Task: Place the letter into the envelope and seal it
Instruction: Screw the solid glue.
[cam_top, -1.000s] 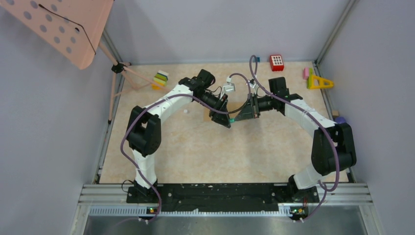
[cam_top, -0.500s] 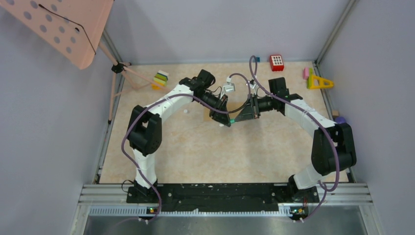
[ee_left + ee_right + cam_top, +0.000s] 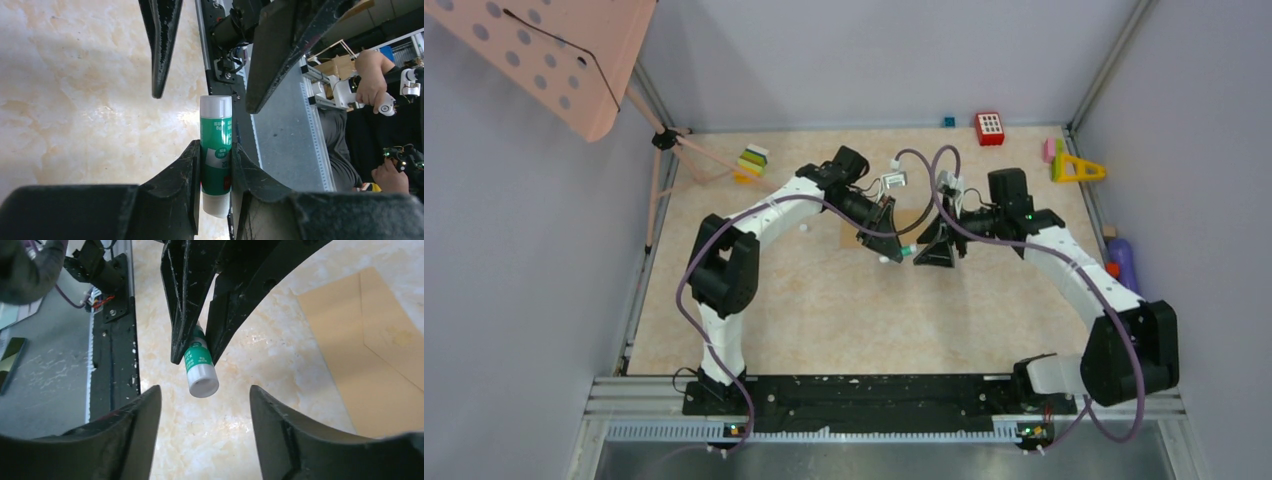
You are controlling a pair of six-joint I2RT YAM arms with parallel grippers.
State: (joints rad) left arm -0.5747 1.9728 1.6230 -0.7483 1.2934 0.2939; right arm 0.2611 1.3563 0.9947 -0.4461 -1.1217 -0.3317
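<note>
Tan-brown kraft envelope [image 3: 370, 355], lying flat on the marbled table [image 3: 210, 440], a slanted seam across its face

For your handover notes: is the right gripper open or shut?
Open: the right gripper stands wide, nothing in it; the left gripper clamps the glue stick.

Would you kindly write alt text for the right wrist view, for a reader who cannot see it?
The left fingers clamp a green-and-white glue stick, its white end pointing toward the camera, above a marbled table. The right fingers stand open in the foreground on either side, and a tan envelope lies flat at the right.
</note>
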